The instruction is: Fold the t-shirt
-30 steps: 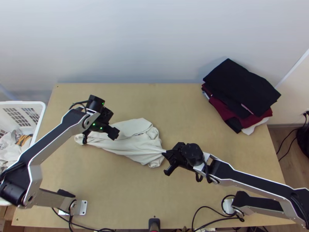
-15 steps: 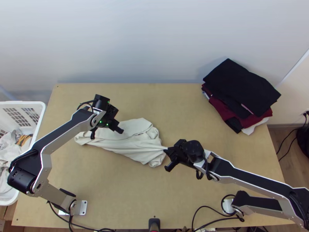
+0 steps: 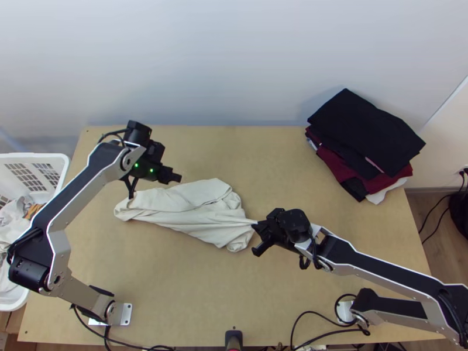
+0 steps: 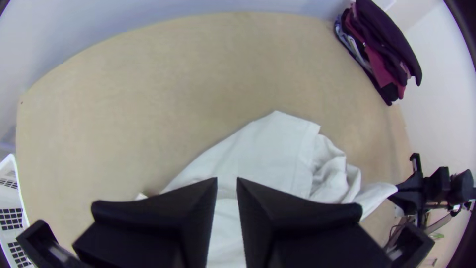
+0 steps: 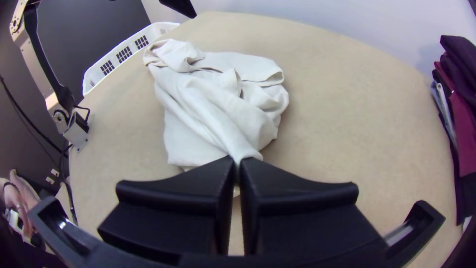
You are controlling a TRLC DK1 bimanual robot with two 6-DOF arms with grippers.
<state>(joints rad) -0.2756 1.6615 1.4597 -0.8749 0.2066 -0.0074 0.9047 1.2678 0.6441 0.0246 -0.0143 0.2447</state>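
Observation:
The off-white t-shirt [image 3: 199, 205] lies bunched lengthwise across the middle-left of the table, with loose folds. In the top view my left gripper [image 3: 153, 169] stands just beyond the shirt's left part, above the table. The left wrist view has my left gripper [image 4: 226, 181] narrowly open, with the t-shirt [image 4: 267, 154] visible past the gap and nothing held. My right gripper [image 3: 255, 226] is at the shirt's right end, where the cloth narrows to a point. In the right wrist view my right gripper [image 5: 237, 161] is shut on this gathered tip of the t-shirt [image 5: 213, 99].
A stack of folded dark, maroon and white clothes [image 3: 365, 140] lies at the table's far right corner. A white basket [image 3: 58, 161] with clothes stands beyond the left edge. Cables [image 3: 316, 313] run along the near edge.
My left gripper has drawn back from the shirt's left part toward the table's far side, uncovering cloth there. My right gripper, holding the tip, has shifted slightly right and toward the far side.

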